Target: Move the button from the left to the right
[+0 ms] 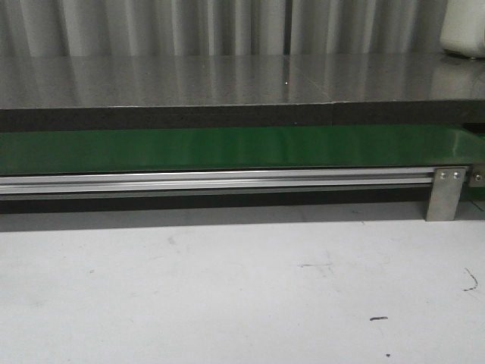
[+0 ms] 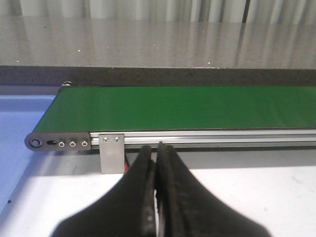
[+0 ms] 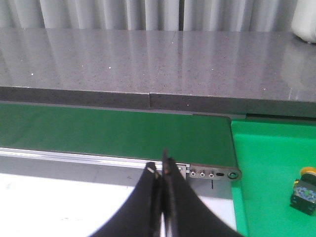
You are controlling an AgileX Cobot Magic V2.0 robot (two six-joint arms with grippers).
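Observation:
The button (image 3: 302, 192) shows only in the right wrist view: a black blocky body with an orange-yellow cap, lying on a green tray (image 3: 261, 207) just beyond the conveyor's right end. My right gripper (image 3: 160, 168) is shut and empty, above the white table in front of the belt, well apart from the button. My left gripper (image 2: 156, 148) is shut and empty, in front of the conveyor's left end. Neither gripper shows in the front view.
A long green conveyor belt (image 1: 227, 148) with an aluminium rail and a metal bracket (image 1: 445, 193) runs across the white table. A grey speckled counter (image 1: 227, 76) lies behind it. A blue tray (image 2: 24, 123) sits at the belt's left end. A white object (image 1: 464, 30) stands back right.

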